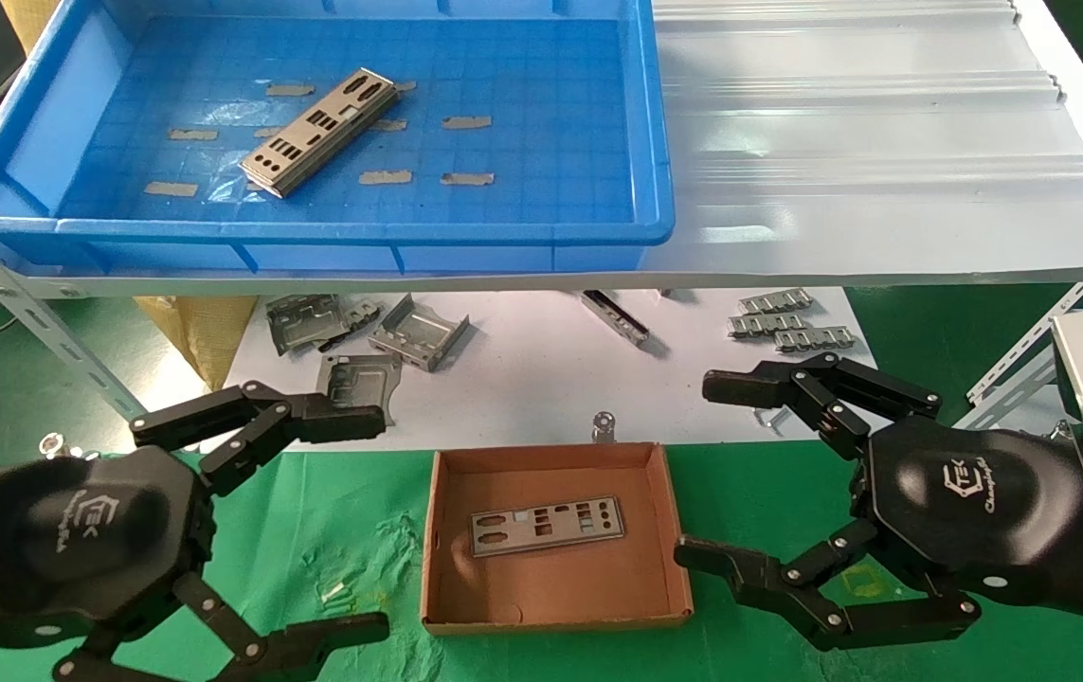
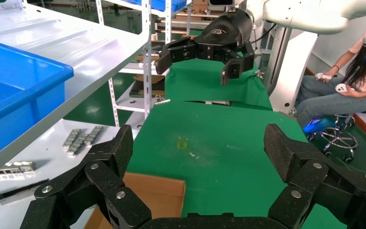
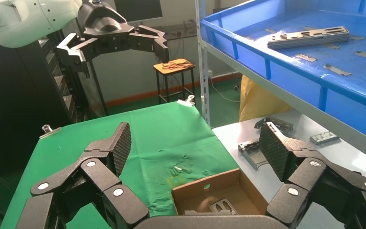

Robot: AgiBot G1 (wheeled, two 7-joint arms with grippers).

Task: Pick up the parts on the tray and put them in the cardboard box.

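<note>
A stack of punched I/O plates (image 1: 320, 132) left on the blue tray (image 1: 655, 142) floor, long axis diagonal, up on the shelf, well ahead of both grippers; nearer the left gripper (image 1: 351, 526). Another plate (image 1: 547, 525) already flat in the cardboard box (image 1: 555, 616). Left and right gripper (image 1: 740, 474) both spread wide, empty, flanking the box. Stack's raised edge plain from the head and the right wrist
</note>
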